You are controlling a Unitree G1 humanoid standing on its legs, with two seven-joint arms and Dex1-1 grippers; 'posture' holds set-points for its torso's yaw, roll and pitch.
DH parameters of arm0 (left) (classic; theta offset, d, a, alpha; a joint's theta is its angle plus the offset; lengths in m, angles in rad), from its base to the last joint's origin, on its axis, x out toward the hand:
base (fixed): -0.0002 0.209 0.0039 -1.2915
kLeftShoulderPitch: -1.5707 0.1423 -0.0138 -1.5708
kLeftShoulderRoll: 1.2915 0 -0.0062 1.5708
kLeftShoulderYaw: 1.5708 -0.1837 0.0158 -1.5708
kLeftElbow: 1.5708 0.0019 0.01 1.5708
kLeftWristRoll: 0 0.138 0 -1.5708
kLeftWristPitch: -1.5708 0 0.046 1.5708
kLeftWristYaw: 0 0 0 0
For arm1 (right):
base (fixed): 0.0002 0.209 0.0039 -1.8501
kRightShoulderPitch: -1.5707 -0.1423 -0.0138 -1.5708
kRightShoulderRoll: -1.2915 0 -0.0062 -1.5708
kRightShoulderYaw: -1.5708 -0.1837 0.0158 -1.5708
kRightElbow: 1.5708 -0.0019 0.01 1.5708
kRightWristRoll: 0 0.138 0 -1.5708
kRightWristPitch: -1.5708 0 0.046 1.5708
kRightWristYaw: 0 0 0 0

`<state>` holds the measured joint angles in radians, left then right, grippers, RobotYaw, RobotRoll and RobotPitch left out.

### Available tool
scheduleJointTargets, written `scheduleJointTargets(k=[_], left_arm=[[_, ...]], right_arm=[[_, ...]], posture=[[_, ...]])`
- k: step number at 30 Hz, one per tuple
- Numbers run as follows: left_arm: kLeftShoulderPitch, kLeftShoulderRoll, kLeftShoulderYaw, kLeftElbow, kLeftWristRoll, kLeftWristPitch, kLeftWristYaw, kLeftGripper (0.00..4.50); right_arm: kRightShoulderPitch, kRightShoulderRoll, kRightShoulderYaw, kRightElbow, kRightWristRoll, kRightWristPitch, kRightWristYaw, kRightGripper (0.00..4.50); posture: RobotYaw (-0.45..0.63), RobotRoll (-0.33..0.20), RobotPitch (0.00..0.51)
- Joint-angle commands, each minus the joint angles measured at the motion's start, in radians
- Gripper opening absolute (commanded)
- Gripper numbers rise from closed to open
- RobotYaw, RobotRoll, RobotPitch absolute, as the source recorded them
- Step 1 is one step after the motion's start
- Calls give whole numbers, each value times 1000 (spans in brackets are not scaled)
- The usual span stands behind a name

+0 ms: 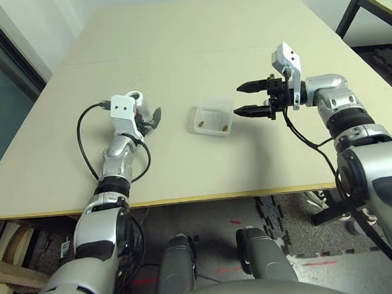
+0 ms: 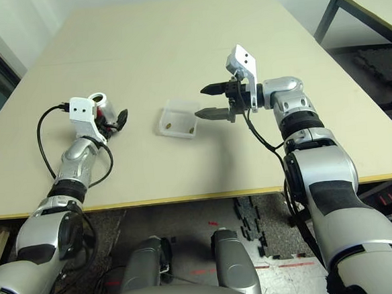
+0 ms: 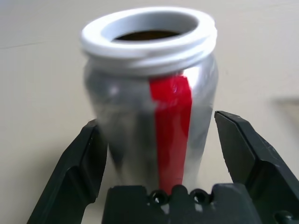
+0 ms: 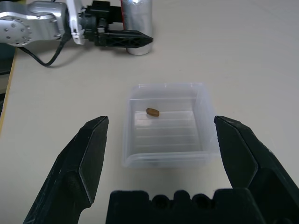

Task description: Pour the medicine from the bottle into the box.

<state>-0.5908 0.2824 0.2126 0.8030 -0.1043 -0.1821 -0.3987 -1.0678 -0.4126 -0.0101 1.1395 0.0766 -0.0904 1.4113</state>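
Standing upright on the table [image 1: 184,175], long axis vertical: see the bottle [image 3: 140,121] between the wide-open fingers of the left hand [image 3: 157,120]. From there, find the box [image 1: 214,121] at about three o'clock, with two pills [image 1: 225,127] inside; nearer to the right hand [image 1: 236,100], also wide open, at roughly nine o'clock from it. Pouring apparently done; probably best to back the left hand straight out towards six or seven o'clock, without tipping the bottle.

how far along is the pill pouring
Pouring looks done: two brown pills lie in the clear box. Nothing is in hand: the left gripper stands open around the upright, uncapped bottle. Perhaps only withdrawing that arm is left.
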Motion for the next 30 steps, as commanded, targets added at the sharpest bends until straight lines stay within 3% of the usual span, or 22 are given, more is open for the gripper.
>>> scheduleJointTargets(k=[1,10,16,25,30], left_arm=[[65,-14,-16,-116,-22,66,4,4460],[283,-33,-29,-521,-75,222,8,4460],[404,-11,1,-782,-140,320,20,4460],[379,47,71,-799,-170,363,64,4460],[379,91,116,-816,-195,374,67,4460]], right_arm=[[3,2,2,6,-2,-7,-3,4500],[11,3,-7,6,6,-1,-14,4500],[14,-5,-74,30,48,62,-146,4500],[37,2,-97,19,63,75,-172,4500],[28,-7,-150,37,95,86,-292,4500]], posture=[[-127,0,88],[-121,0,90],[-103,0,93],[-88,0,95],[-77,0,99]])
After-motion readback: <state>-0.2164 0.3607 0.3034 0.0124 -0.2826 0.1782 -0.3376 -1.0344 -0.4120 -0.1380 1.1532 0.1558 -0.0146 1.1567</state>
